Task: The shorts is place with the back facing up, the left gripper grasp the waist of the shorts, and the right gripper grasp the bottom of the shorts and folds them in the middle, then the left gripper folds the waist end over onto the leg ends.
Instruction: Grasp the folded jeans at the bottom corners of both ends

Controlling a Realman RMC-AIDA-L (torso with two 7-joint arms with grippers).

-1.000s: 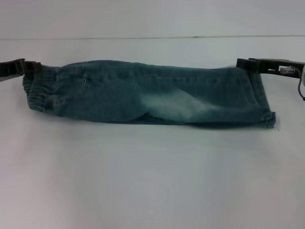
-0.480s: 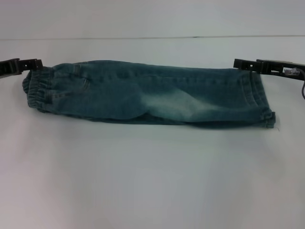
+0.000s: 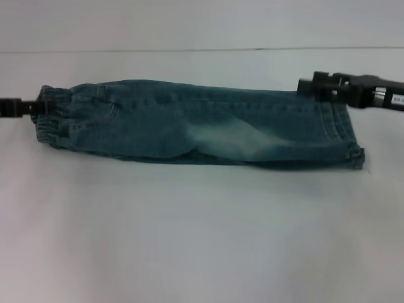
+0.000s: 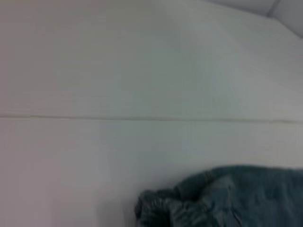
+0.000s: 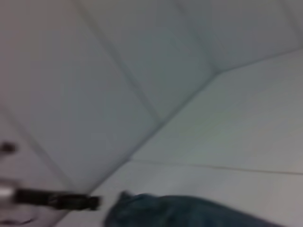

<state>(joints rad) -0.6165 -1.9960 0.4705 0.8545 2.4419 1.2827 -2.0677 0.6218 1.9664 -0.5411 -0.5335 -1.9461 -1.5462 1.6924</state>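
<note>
Right now I am looking at the shorts (image 3: pixel 196 123) lying folded lengthwise on the white counter (image 3: pixel 202 240), forming a long denim strip with the elastic waist toward my left and the leg hems toward my right. My left end effector (image 3: pixel 38 107) is reaching in over the counter and hovering above the bunched waistband at its outer edge; I cannot tell whether its fingers are apart or closed. My right end effector (image 3: pixel 309 85) is raised near the far corner of the leg hems, overlapping the denim there, and its fingers are apart. From the left wrist camera I am seeing the gathered waistband of the shorts (image 4: pixel 222 198) close below, resting on the counter (image 4: pixel 94 156).
</note>
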